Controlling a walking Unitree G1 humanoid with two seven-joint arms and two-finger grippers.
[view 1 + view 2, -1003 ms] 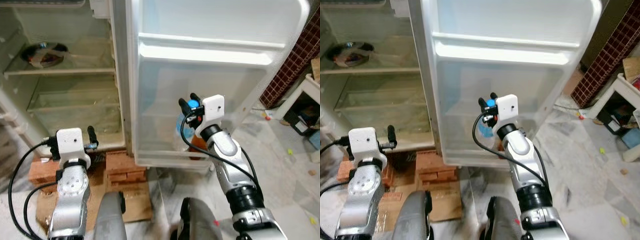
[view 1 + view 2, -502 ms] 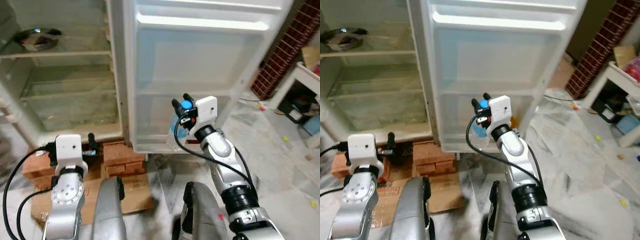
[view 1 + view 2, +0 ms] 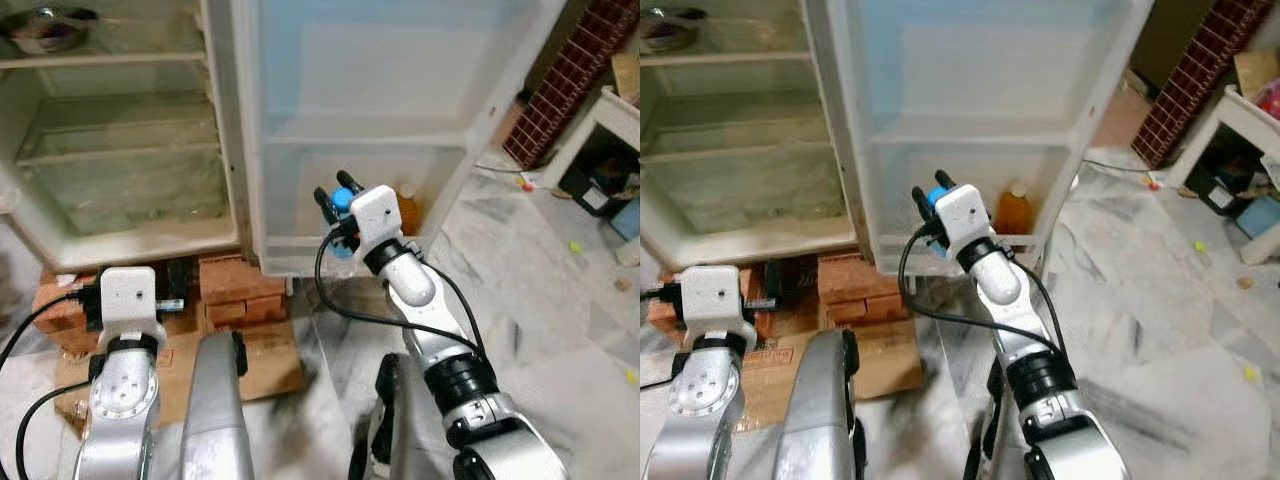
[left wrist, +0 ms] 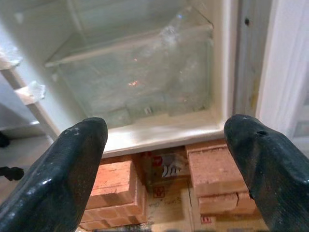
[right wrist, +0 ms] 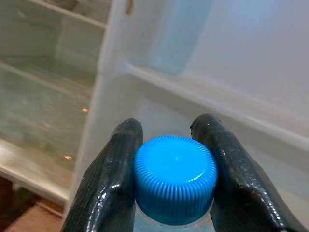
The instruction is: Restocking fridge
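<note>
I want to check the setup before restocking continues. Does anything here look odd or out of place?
Yes: the fridge rests on stacks of red bricks with flattened cardboard beneath, a makeshift base. Nothing looks spilled.

Even daylight is filling the head views, washing the fridge door (image 3: 400, 90) pale toward 12 o'clock. The floor (image 3: 560, 330) at 3 o'clock is glinting softly. Soft shadow is gathering under the fridge by the bricks (image 3: 235, 295). Wrist views are blurring close up; the cap (image 5: 175, 178) is staying crisp.
</note>
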